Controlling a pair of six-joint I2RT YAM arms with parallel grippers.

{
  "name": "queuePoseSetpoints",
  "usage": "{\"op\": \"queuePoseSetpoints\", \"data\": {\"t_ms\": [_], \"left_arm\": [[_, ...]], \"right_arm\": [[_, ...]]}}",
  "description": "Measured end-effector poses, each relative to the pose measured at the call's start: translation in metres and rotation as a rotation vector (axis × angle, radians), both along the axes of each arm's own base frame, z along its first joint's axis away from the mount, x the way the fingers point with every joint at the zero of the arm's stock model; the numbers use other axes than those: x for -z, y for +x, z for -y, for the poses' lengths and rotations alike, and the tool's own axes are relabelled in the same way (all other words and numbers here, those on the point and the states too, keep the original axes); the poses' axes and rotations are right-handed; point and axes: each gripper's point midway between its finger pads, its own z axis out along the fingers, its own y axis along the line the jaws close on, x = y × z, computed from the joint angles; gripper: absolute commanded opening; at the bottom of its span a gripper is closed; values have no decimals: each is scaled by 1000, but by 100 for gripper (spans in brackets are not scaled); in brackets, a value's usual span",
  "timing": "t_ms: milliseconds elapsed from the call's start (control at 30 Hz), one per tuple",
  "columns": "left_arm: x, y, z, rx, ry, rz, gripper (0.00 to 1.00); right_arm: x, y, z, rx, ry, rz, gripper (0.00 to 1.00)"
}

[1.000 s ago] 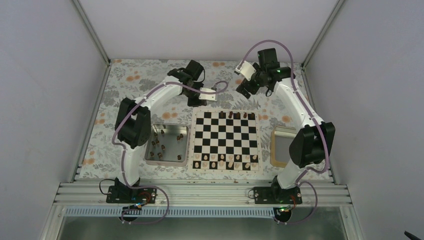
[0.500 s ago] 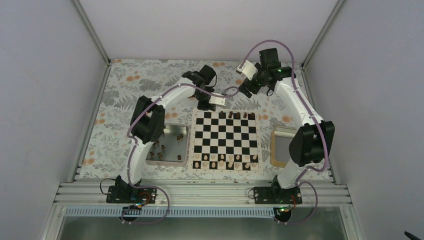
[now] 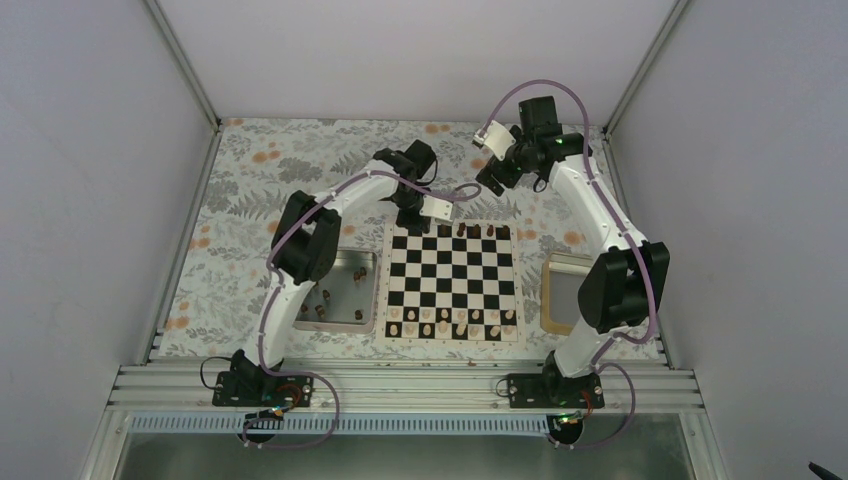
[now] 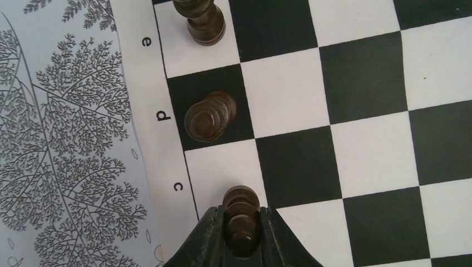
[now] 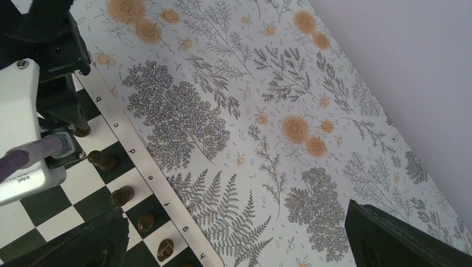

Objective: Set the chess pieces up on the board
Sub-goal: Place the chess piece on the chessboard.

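The board [image 3: 452, 280] lies mid-table. My left gripper [image 3: 417, 222] is at its far-left corner. In the left wrist view the left gripper [image 4: 241, 212] is shut on a dark brown chess piece [image 4: 241, 222], over the white square by the letter c. More dark pieces stand on d [image 4: 210, 117] and e [image 4: 201, 25]. My right gripper [image 3: 495, 180] hovers beyond the board's far edge; in its wrist view the right gripper [image 5: 234, 245] is wide open and empty over the floral cloth. Several dark pieces [image 5: 122, 196] show on the far row.
A shiny metal tray [image 3: 372, 290] left of the board holds several loose dark pieces [image 3: 318, 298]. A wooden-rimmed tray [image 3: 549, 292] sits right of the board. Pale cream pieces [image 3: 450, 322] fill the board's near rows. The left arm [image 5: 33, 111] shows in the right wrist view.
My left arm has swung right and toward the board's far-left corner with the dark piece in it. The right arm has hardly moved.
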Motion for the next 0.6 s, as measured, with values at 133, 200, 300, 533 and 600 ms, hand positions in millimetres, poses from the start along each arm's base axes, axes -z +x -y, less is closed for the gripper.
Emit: {"op": "queuePoseSetpoints", "data": {"t_ms": [133,200,300,533,600], "left_arm": [[6,-1,0,2,11,-9,15],[8,-2,1,4,13,-12,15],[8,-2,2,6,13,-11,15],[7,-2,4,10,9,-6,17],[7,-2,4,10,10,-7,19]], "right_arm": [[0,0,0,0,0,0,100],[0,0,0,0,0,0,100],[0,0,0,0,0,0,100],[0,0,0,0,0,-1,100],[1,0,0,-1,0,-2,100]]}}
